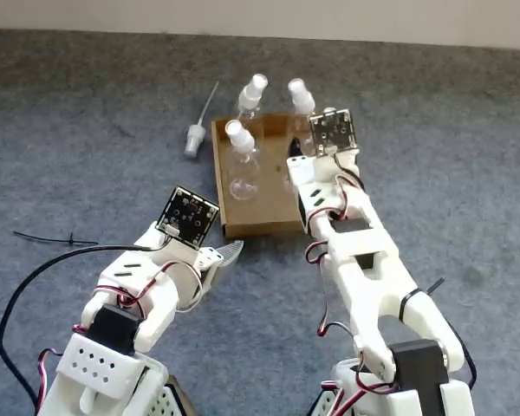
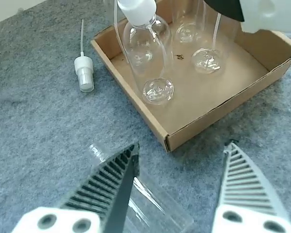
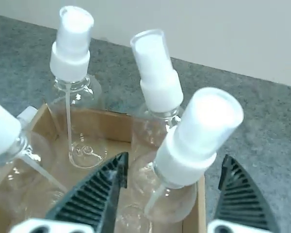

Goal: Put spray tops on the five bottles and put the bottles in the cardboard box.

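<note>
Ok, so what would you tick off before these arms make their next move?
1. All capped bottles in the cardboard box: four standing there, ok.
2. Every bottle topped: the fifth bottle lies bare on the carpet at the left gripper, not ok.
3. Reach to the loose spray top: on the carpet beside the box, nothing on it, ok.
4. Left gripper open: ok.
5. The right gripper clear of the front bottle between its jaws: open, contact cannot tell.

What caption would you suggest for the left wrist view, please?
Open left tool over a lying bottle; box holds capped bottles, spray top beside it.
</note>
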You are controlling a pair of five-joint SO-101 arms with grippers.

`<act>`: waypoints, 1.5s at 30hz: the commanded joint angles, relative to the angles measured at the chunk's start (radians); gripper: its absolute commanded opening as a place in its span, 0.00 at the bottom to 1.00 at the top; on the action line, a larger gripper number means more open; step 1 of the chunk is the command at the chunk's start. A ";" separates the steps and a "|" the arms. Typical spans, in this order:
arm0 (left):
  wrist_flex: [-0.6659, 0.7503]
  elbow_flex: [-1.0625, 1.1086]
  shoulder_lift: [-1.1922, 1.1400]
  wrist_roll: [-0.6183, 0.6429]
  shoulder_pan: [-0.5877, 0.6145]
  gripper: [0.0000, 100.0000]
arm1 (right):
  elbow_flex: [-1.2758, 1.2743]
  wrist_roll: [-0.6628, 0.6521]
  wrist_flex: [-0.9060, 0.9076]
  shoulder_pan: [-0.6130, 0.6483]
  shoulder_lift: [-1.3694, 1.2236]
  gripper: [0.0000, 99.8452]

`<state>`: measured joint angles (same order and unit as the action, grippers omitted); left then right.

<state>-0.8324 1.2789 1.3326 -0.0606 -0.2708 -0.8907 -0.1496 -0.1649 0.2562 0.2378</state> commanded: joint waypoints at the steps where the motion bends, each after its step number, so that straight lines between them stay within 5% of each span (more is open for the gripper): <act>1: 0.020 -0.002 0.010 -0.012 0.010 0.25 | 0.077 -0.011 0.084 -0.005 0.131 0.24; 17: 0.020 -0.016 0.010 -0.014 0.041 0.25 | 0.361 -0.008 0.719 -0.005 0.486 0.24; 21: -0.003 -0.170 -0.005 -0.014 0.222 0.25 | 0.527 -0.006 1.015 0.028 0.470 0.24; 27: -0.298 -0.601 -0.222 -0.081 0.470 0.25 | 0.680 -0.006 1.268 0.211 0.400 0.24; 33: -0.479 -1.106 -0.645 -0.135 0.786 0.25 | 0.708 -0.006 1.288 0.415 0.297 0.24; 39: -0.500 -1.452 -0.980 -0.152 1.098 0.25 | 0.711 -0.005 1.283 0.644 0.116 0.24; 45: -0.476 -1.598 -1.210 -0.153 1.236 0.25 | 0.713 -0.005 1.178 0.753 -0.130 0.24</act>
<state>-1.3280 -0.2110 0.2294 -0.2048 0.8968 -0.2401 -0.1496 1.1024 0.9590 0.2194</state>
